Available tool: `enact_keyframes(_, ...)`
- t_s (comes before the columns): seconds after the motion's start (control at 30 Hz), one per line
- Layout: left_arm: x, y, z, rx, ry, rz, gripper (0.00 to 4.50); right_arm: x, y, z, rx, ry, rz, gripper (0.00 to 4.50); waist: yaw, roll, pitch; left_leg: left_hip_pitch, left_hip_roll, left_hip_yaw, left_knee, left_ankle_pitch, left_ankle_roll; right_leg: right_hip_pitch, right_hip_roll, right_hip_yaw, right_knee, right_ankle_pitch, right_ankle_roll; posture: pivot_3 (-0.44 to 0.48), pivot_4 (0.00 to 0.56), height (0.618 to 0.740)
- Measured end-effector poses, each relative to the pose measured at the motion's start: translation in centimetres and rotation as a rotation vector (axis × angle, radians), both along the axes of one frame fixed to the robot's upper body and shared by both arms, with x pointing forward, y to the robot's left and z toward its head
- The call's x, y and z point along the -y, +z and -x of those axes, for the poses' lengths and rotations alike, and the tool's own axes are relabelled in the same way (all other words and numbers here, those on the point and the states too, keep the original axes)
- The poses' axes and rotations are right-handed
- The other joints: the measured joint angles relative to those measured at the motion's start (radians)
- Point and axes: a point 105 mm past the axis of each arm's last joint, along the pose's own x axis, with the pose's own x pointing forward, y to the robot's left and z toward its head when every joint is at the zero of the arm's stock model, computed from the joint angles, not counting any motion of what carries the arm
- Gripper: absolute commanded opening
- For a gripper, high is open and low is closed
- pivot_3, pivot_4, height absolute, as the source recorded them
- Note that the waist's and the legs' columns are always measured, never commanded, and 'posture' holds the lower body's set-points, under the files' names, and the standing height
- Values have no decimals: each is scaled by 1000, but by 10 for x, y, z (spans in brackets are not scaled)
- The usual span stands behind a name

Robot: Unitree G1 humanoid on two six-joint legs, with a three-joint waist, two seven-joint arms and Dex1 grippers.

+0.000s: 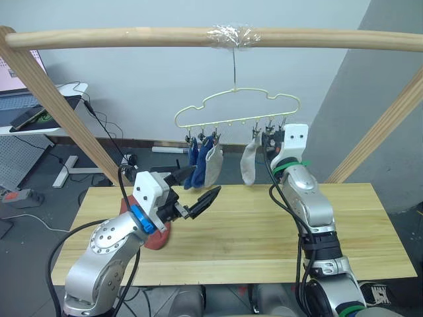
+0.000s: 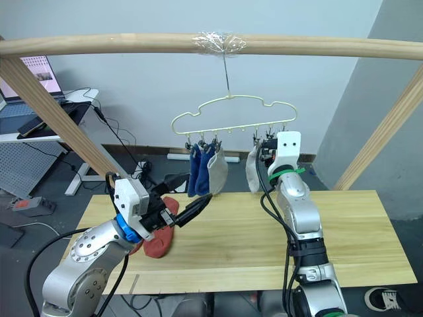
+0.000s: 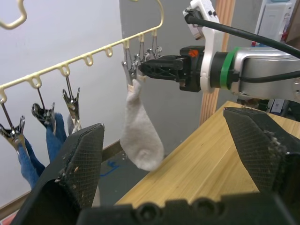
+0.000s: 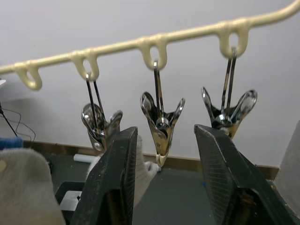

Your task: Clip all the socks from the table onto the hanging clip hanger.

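Socks hang from the clip hanger [image 1: 236, 109]: two blue socks [image 1: 195, 156] and a grey sock [image 1: 213, 165] at its left end, another grey sock [image 1: 248, 163] right of its middle. Just beside that one, the right gripper [image 1: 269, 140] is spread around a bare clip [image 4: 161, 125]. Below the hanger, the left gripper [image 1: 199, 191] gapes empty over the table [image 1: 264, 231], rust-red socks [image 2: 160, 238] lying beneath it.

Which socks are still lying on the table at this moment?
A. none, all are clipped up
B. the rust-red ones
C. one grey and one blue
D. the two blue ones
B: the rust-red socks lie on the table near the left gripper, while two blue socks and two grey socks hang from the clip hanger.
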Motion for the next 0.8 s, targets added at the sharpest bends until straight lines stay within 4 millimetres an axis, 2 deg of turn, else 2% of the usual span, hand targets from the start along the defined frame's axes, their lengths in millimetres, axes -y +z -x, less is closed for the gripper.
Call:
enact_keyframes(0.2, 0, 0, 0, -1, 5, 0, 4500, 0, -1, -6, -1, -10, -3, 1996, 0, 0, 0, 1, 0, 0, 1, 0, 1, 0, 0, 0, 2, 0, 0, 36, 139, 740)
enact_keyframes(0.8, 4, 7, 5, 2, -20, 21, 4500, -13, 12, -16, 46, 21, -15, 1996, 2, 0, 0, 1, 0, 0, 1, 1, 1, 0, 0, 0, 3, 0, -1, 47, 138, 740)
